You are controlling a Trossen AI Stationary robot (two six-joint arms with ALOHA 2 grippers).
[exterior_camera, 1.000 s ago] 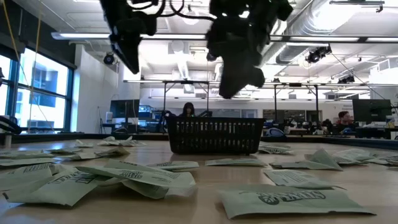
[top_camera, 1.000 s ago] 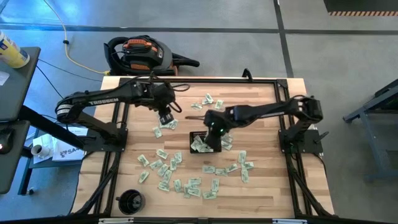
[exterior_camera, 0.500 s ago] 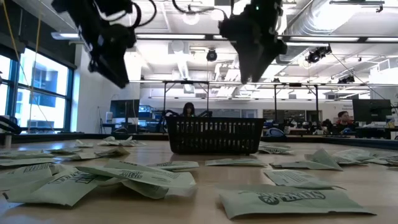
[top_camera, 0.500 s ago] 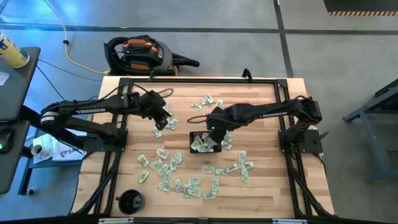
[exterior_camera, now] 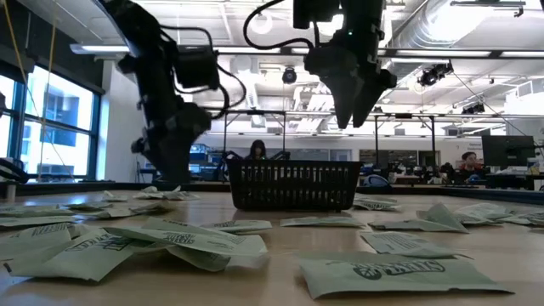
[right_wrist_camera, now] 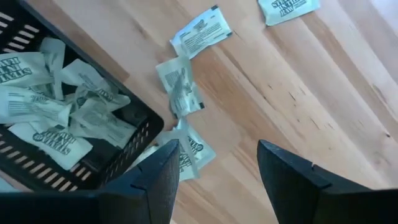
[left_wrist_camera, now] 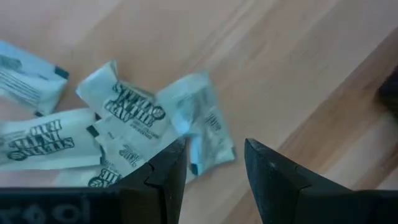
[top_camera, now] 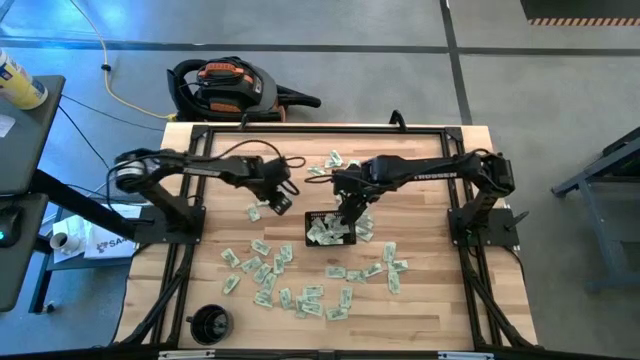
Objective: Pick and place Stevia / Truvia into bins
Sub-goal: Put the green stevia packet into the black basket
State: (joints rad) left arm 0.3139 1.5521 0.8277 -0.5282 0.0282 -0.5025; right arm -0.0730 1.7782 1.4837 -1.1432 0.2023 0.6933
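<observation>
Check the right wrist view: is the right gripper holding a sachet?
No: the right gripper is open with bare wood between its fingers, beside the black tray.

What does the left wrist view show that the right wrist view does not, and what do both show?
Only the left wrist view: the left gripper, open, low over a small cluster of sachets overlapping on bare wood, with just a bit of the black tray at the right edge.

Only the right wrist view: the heap of sachets inside the black tray, and the right gripper, open and empty, above the wood next to the tray's corner.

Both: pale green and white sachets lying on the wooden table, and open fingers holding nothing.
</observation>
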